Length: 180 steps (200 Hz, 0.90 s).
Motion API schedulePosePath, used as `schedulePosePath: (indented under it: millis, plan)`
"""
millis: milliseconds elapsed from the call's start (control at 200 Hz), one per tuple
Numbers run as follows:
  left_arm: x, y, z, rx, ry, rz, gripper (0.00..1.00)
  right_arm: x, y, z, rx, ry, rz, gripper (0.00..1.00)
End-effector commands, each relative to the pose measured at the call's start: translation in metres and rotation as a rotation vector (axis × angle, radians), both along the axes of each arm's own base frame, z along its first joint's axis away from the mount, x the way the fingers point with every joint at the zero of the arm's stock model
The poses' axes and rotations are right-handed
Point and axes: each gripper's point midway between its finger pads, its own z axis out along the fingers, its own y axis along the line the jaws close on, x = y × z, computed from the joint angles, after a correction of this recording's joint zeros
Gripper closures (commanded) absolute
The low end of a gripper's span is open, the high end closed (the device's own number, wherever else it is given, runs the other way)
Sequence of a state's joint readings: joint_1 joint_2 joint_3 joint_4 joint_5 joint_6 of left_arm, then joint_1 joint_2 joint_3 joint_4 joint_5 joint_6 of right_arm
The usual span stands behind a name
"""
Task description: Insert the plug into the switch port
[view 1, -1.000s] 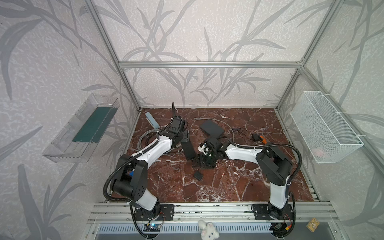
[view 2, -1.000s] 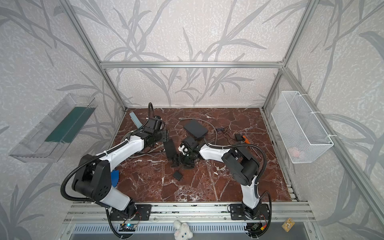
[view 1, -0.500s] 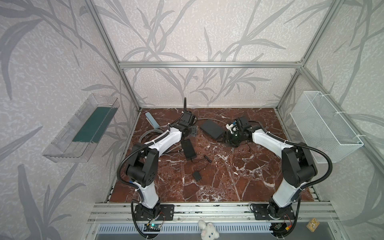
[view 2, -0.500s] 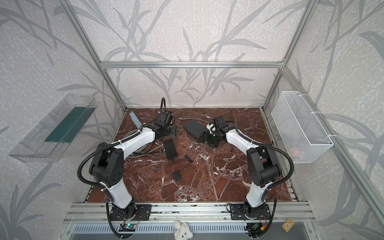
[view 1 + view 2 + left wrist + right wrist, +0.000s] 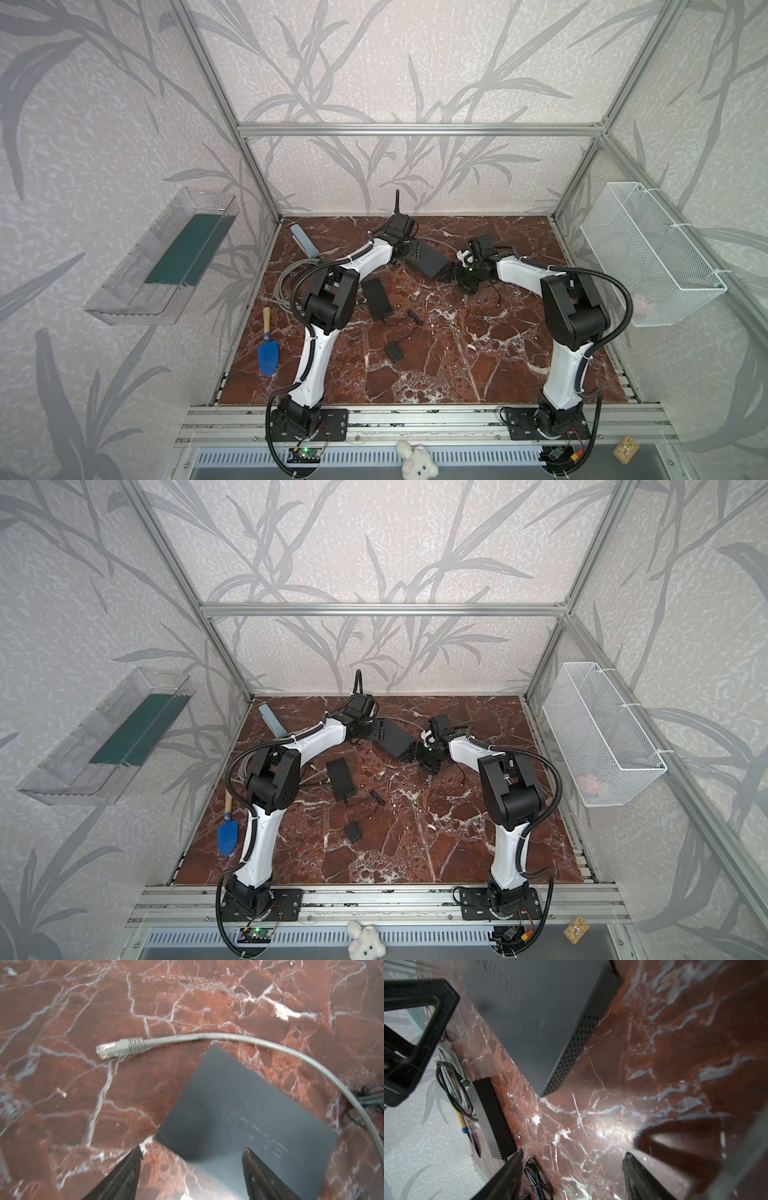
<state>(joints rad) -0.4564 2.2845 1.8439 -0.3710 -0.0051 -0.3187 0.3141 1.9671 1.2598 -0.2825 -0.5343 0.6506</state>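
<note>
Your left gripper (image 5: 192,1169) stands wide and grips nothing; a corner of the dark grey switch (image 5: 245,1118) reaches in between its fingers (image 5: 126,1174), contact unclear. Your right gripper (image 5: 571,1178) is just as wide, only bare marble table (image 5: 654,1053) between its jaws, the switch's perforated side ahead. Beyond the switch the plug (image 5: 116,1049) lies flat on the marble, apart from it, its grey cable (image 5: 270,1043) curving round the switch's far corner
</note>
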Motion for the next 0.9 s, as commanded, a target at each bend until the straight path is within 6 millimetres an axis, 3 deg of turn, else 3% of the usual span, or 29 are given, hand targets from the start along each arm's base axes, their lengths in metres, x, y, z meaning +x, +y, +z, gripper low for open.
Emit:
schedulePosePath:
  millis: [0, 210, 500, 600, 715, 895]
  plan:
    - [0.017, 0.001, 0.003, -0.003, -0.009, 0.031, 0.21, 0.018, 0.007, 0.001, 0.038, -0.028, -0.038, 0.25]
    - [0.035, -0.006, -0.023, -0.007, 0.046, 0.003, 0.22, 0.04, 0.011, -0.007, 0.04, -0.045, -0.064, 0.25]
    - [0.023, -0.034, -0.031, -0.122, 0.095, -0.134, 0.24, 0.073, 0.014, -0.015, 0.059, -0.062, -0.093, 0.25]
    - [0.007, -0.052, -0.028, -0.197, 0.124, -0.218, 0.26, 0.079, 0.011, -0.014, 0.051, -0.065, -0.084, 0.25]
    - [-0.027, -0.064, -0.026, -0.248, 0.172, -0.305, 0.28, 0.079, 0.002, -0.013, 0.011, -0.066, -0.052, 0.25]
    - [-0.084, -0.078, 0.0, -0.337, 0.19, -0.381, 0.3, 0.067, -0.016, -0.009, -0.025, -0.063, 0.007, 0.24]
